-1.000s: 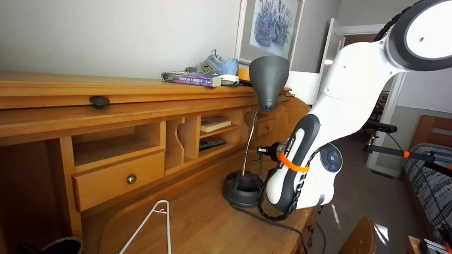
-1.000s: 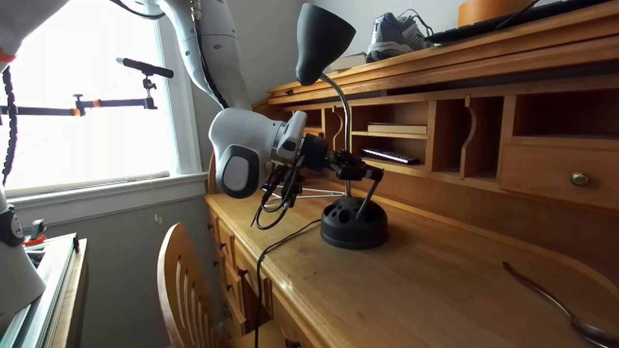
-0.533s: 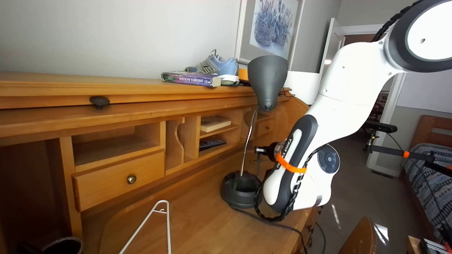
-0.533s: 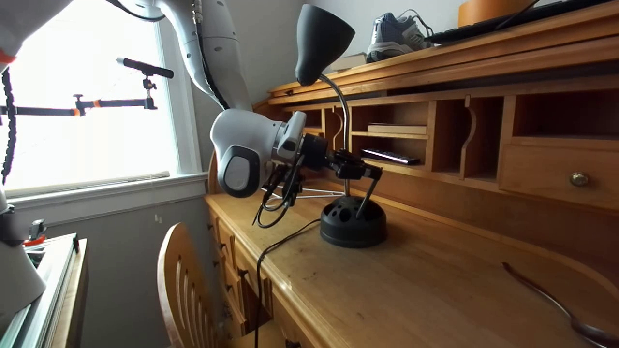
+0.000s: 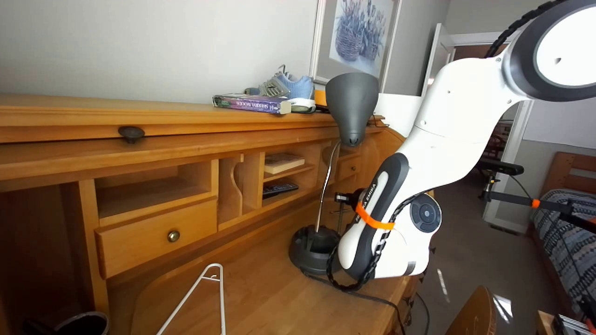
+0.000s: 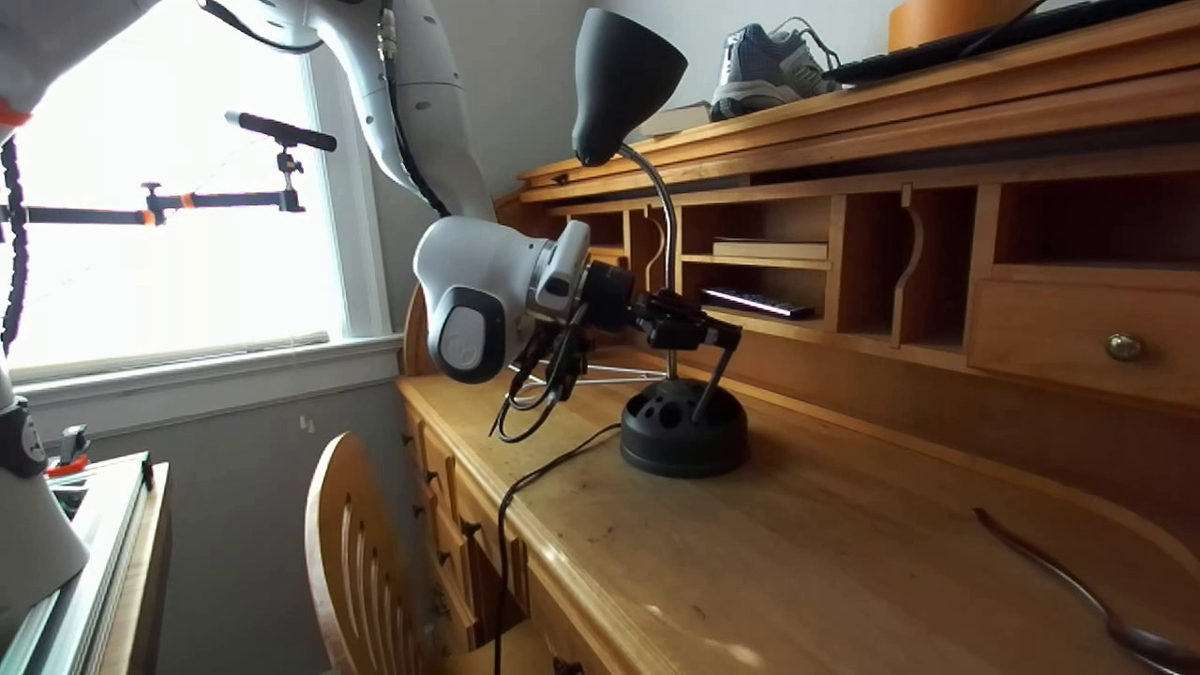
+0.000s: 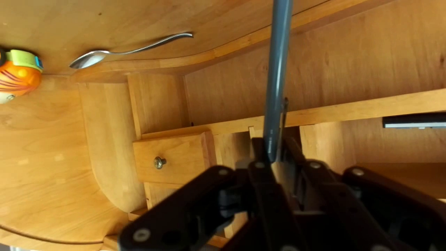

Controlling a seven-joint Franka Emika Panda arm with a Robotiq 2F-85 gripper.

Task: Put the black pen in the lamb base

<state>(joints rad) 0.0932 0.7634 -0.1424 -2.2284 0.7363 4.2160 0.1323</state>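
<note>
The black pen (image 6: 713, 384) stands tilted, its lower end inside an opening of the lamp base (image 6: 682, 452); how deep it sits, and whether it touches the inner wall, I cannot tell. Its upper end is in the gripper (image 7: 274, 150), which is closed narrowly on the barrel.

Over the last second the gripper and black pen shift slightly sideways — and the lamp base shifts with them on the table (image 6: 844, 544), its dome shade (image 6: 626, 80) too. That suggests the black pen is pushing against the lamp base. The insertion looks nearly done, with the release probably left; more sideways push could drag the lamp base further.

Counting outward: one black pen, one lamp base, one dome shade. On the table, one white hanger (image 5: 222, 298) and one spoon (image 7: 129, 53); near the spoon, one orange toy (image 7: 21, 76), cut off by the frame. Higher up — one remote control (image 5: 279, 189), two books, namely a pale book (image 5: 283, 164) and a purple paperback (image 5: 251, 104), and one sneaker (image 6: 764, 75).
</note>
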